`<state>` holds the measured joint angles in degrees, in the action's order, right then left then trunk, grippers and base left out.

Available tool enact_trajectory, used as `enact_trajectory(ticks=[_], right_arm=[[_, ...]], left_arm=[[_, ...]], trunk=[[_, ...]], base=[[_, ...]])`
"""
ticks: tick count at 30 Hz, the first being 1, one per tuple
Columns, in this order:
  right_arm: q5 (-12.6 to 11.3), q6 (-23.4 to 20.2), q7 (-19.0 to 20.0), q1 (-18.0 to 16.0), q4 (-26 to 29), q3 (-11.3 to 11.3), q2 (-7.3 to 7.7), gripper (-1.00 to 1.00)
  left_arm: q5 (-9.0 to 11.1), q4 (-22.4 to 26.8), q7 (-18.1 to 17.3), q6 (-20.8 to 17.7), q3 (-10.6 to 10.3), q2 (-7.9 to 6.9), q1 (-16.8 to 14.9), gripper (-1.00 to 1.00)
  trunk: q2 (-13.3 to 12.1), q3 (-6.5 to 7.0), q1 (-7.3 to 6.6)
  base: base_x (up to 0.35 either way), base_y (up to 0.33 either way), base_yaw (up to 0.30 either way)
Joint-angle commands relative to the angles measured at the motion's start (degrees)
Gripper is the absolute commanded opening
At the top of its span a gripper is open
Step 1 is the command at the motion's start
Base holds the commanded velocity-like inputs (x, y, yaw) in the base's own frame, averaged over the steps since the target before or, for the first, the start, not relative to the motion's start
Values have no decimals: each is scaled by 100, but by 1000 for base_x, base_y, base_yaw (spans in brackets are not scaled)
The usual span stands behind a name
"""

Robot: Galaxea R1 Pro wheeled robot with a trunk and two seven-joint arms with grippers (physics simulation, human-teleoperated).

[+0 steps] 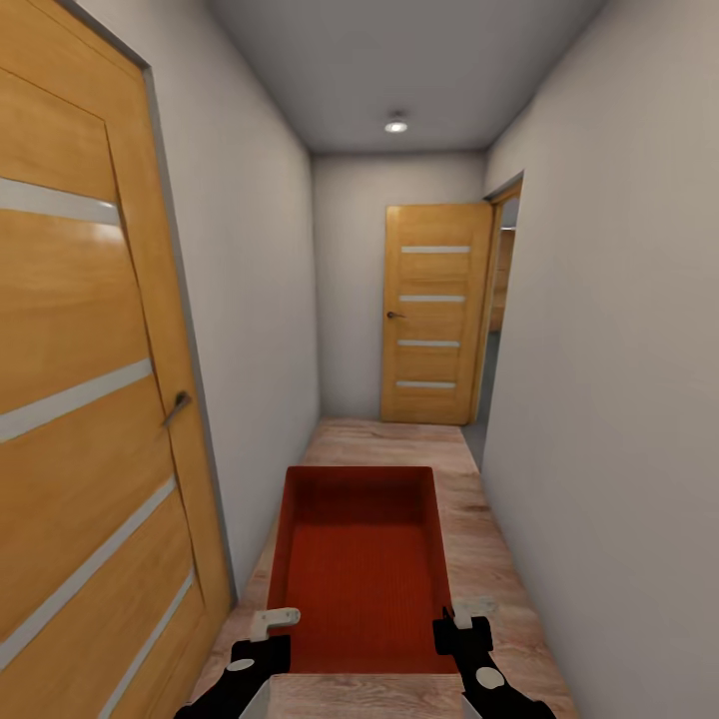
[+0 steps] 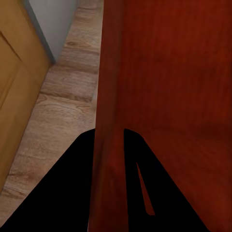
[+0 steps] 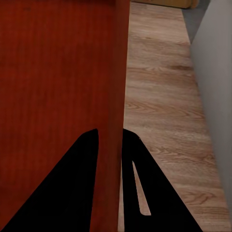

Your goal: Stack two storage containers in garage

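An orange-red open-top storage container hangs in front of me over the wood-plank floor of a narrow hallway, held by both arms. My left gripper is shut on its left wall; the left wrist view has that wall running between the two black fingers. My right gripper is shut on the right wall, and in the right wrist view the wall sits between its fingers. The container is empty inside.
White walls hem in the corridor on both sides. A wood-panelled door stands close on my left. Another wood door is at the far end, with an open doorway beside it on the right. Light plank floor runs ahead.
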<state>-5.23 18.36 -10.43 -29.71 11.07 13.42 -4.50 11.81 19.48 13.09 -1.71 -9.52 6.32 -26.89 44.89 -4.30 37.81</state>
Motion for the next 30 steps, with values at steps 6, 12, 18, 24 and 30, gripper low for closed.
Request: enact_trajectory(ticks=[6,12,18,24,30], right_arm=[[-48,396,-326,-9,9,-103,26,-100],[-48,396,-326,-9,9,-103,28,-100],[-48,396,-328,-9,9,-103,28,-100],[-48,396,-328,-9,9,-103,28,-100],[-48,396,-328,-9,9,-103,28,-100]], left_arm=[[58,-6,71,-22,73,-42,-1,-100],[58,-6,71,-22,73,-37,-1,-100],[58,-6,71,-22,73,-39,-1,-100],[58,-6,71,-22,73,-39,-1,-100],[58,-6,71,-22,73,-38,-1,-100]], trunk=[[7,-9,5],[7,-9,5],[7,-9,5],[7,-9,5],[7,-9,5]], base=[[323,0,0],[323,0,0],[323,0,0],[323,0,0],[323,0,0]])
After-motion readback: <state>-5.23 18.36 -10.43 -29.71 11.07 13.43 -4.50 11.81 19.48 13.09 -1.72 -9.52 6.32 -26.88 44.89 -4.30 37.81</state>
